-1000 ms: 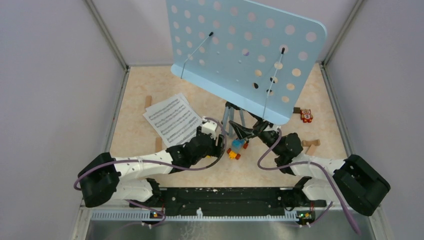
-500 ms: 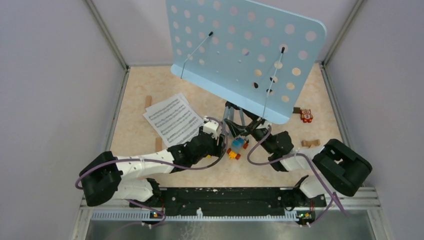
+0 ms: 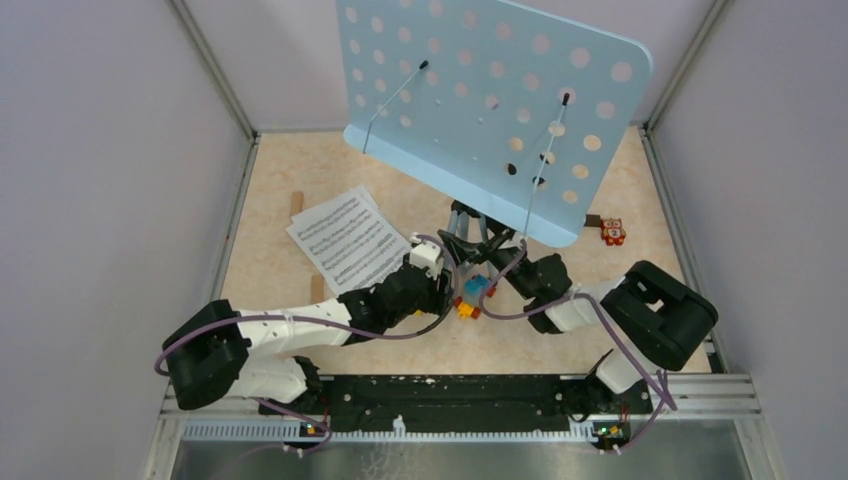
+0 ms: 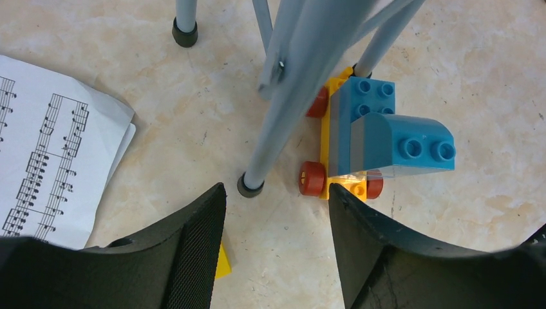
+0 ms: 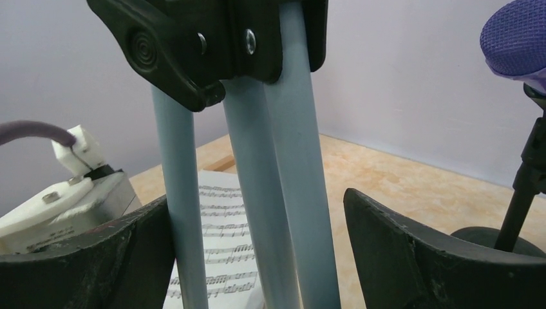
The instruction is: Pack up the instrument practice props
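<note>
The pale blue perforated music desk (image 3: 480,110) stands on its tripod legs (image 3: 470,235) at the middle of the table. White sheet-music pages (image 3: 345,240) lie to its left. My left gripper (image 3: 441,285) is open and empty; in the left wrist view (image 4: 275,212) it hangs just above the floor by a leg's black foot (image 4: 250,185). My right gripper (image 3: 510,262) is open, its jaws on either side of the tripod legs (image 5: 283,193), the right one apart from them. A purple microphone (image 5: 518,38) sits in a black holder (image 5: 528,180). The pink microphone is out of view.
A blue and yellow brick car (image 4: 373,138) with red wheels stands against the tripod's legs, right of my left gripper. Wooden blocks (image 3: 296,202) lie at the left and a red toy brick (image 3: 613,232) at the right. Grey walls close in three sides.
My right arm has swung left and forward to the tripod, and its jaws now straddle the legs. My left arm has barely moved.
</note>
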Robot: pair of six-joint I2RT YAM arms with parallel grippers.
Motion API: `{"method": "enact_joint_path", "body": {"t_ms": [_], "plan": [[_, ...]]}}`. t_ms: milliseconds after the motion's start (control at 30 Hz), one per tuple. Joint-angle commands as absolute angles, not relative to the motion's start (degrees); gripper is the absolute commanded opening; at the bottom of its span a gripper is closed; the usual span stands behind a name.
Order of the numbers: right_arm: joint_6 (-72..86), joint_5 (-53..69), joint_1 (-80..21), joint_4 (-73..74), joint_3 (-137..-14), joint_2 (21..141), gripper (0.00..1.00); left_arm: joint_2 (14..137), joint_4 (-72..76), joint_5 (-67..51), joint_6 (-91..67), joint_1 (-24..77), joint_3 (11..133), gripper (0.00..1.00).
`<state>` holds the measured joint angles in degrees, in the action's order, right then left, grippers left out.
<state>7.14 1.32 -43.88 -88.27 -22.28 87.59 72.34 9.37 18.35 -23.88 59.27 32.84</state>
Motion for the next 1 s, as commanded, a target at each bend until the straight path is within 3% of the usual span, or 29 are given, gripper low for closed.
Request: {"method": "enact_joint_path", "body": {"t_ms": [0, 100, 167, 267, 433, 733, 967], "plan": [[4.7, -3.2, -44.0, -94.3, -25.8, 90.6, 0.9, 73.3, 12.0, 17.2, -23.2, 59.1, 34.5, 0.65], [4.8, -6.0, -44.0, -93.4, -26.5, 91.6, 0.89, 73.2, 12.0, 17.2, -23.2, 59.1, 34.2, 0.65], [4.5, -7.1, -44.1, -93.4, -26.4, 91.8, 0.8, 72.7, 11.9, 17.5, -23.2, 59.1, 33.7, 0.65], [3.6, -7.4, -44.1, -92.5, -26.4, 91.4, 0.44, 71.9, 11.8, 18.1, -23.1, 59.2, 32.9, 0.67], [1.4, -4.2, -44.0, -90.6, -26.0, 89.1, 0.0, 71.2, 11.6, 19.9, -22.7, 59.1, 32.5, 0.73], [-2.1, 3.6, -44.0, -80.6, -27.4, 82.2, 0.0, 71.7, 17.3, 22.4, -19.1, 59.1, 31.7, 0.84], [5.5, -2.2, -44.0, -77.2, -28.1, 78.0, 0.0, 75.1, 27.6, 20.8, -8.9, 59.1, 31.6, 0.96]]}}
